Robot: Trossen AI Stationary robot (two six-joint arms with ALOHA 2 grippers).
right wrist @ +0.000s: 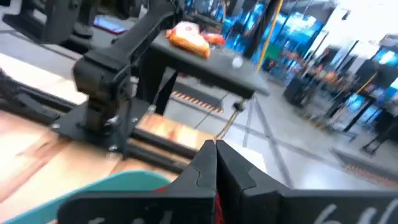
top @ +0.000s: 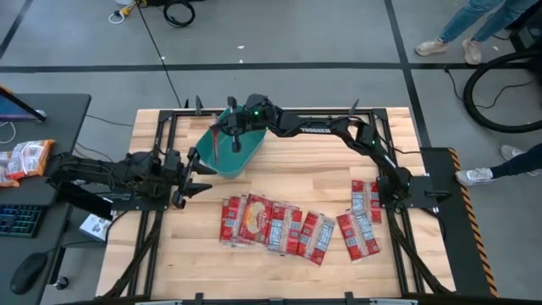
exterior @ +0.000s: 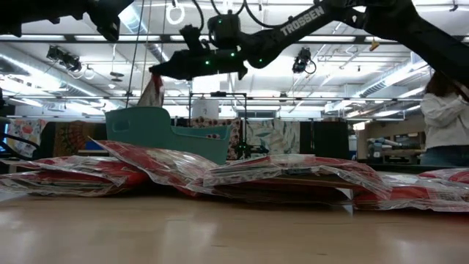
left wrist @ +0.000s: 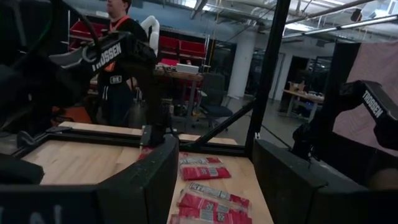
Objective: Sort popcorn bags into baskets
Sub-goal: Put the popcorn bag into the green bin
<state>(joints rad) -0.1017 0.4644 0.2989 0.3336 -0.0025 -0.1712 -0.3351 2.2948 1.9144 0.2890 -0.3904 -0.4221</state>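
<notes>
My right gripper [top: 222, 135] pinches 1 popcorn bag [top: 218, 142] over the teal basket [top: 240, 163] — next, release; left gripper [top: 196, 180] spread, waiting.

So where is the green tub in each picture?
High view: teal tub at top centre, under the right gripper.
Low view: left of centre, behind the red packets.
Left wrist view: not in it.
Right wrist view: rim at the bottom.
Shared landmark: the right gripper, shut on a red packet.
</notes>
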